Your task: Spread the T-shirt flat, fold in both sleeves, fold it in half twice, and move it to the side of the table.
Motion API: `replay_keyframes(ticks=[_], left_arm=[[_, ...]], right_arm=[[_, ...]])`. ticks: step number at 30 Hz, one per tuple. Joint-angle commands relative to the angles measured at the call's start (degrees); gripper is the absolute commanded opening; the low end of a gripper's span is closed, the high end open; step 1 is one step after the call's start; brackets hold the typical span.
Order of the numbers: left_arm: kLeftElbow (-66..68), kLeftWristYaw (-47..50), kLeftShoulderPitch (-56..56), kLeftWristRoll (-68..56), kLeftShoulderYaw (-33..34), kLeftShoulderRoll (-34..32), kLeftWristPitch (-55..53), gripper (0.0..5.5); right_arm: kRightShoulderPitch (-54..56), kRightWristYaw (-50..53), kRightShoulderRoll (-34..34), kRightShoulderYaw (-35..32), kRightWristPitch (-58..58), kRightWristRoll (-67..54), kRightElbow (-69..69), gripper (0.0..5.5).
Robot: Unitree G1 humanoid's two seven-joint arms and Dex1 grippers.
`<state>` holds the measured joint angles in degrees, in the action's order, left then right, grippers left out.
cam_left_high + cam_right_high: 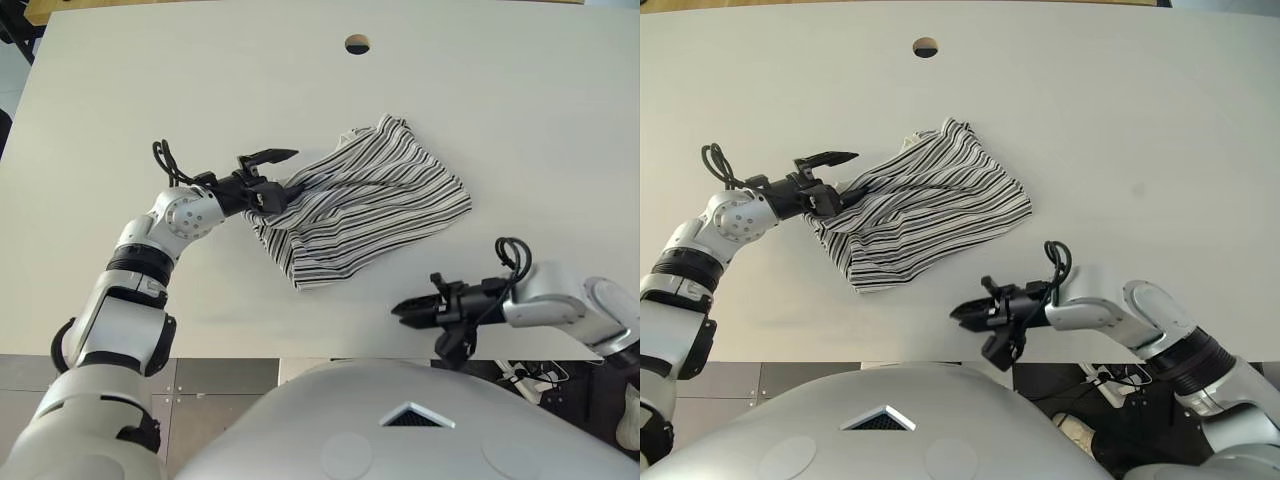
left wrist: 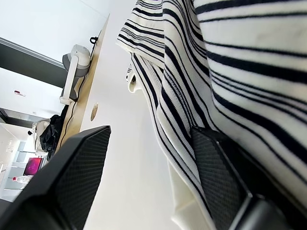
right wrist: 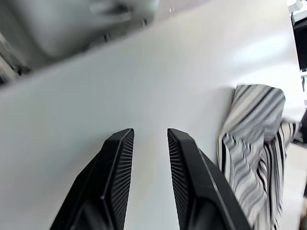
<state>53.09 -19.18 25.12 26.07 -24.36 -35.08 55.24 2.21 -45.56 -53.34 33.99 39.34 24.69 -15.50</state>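
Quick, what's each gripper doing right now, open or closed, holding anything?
Left gripper: open wide, one finger at the edge of the T-shirt, not clamped on it.
Right gripper: open by a narrow gap, holding nothing, over the table.

You are looking at a white table point(image 1: 520, 120) with a round hole point(image 1: 357, 44) near its far edge. A striped T-shirt point(image 1: 370, 205) is lying crumpled near its middle.
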Motion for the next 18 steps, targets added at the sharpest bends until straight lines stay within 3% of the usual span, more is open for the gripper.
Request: replay_keyframes(ticks=[1,4,14,18], left_arm=[[2.8,-1.5,-2.1,1.9,-1.5,-0.1,-1.0,3.11],[2.4,-1.5,-3.0,1.5,-1.6,0.2,-0.6,3.11],[2.9,-2.1,-1.5,1.6,-2.6,1.6,-0.4,3.11],[4.3,-1.8,-1.0,2.0,-3.1,2.6,-0.6,3.11]], right_arm=[[5.2,6.3,10.7,-4.3,-3.6,-0.7,-2.0,1.31],[7.4,9.0,18.2,-1.3,-4.2,4.0,2.0,1.31],[10.0,17.3,29.5,9.6,-0.1,18.9,23.1,1.31],[13.0,21.7,32.5,10.1,0.2,20.9,28.3,1.31]])
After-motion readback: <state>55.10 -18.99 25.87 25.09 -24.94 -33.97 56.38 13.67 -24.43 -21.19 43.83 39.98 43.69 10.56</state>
